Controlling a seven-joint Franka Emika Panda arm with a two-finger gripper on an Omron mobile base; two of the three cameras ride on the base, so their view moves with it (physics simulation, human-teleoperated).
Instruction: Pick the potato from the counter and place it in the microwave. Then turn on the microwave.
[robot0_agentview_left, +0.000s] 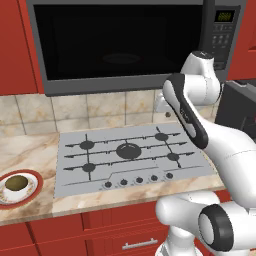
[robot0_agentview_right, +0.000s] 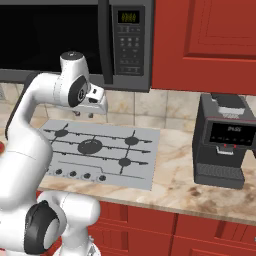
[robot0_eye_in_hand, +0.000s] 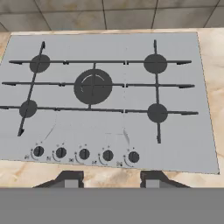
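Microwave (robot0_agentview_left: 120, 45) hangs high above and behind the jaws, black glass front, keypad to its right; cannot tell from the dark glass if the door is open or shut. Counter (robot0_agentview_left: 30, 150) runs under the jaws and off to both sides. Cooktop (robot0_eye_in_hand: 109, 96) lies straight below the jaws, five burners, knob row nearest the fingertips. Coffee machine (robot0_agentview_right: 222, 142) stands well off to the jaws' right. Plate (robot0_agentview_left: 20, 187) with red rim sits far to the jaws' left, near the counter's front edge. Potato (robot0_agentview_left: 16, 183) rests on that plate, well apart from the gripper.

Gripper (robot0_eye_in_hand: 107, 179) hovers over the cooktop's front edge, jaws spread with nothing between them.

Progress: judged at the very start. Potato not picked up, nothing seen inside the microwave, start not pressed. Left: reach to the plate, grab, carry up, put inside, close, press the button.

Potato's long axis looks to run roughly left-right along the counter's front edge; too small to tell which end points where.
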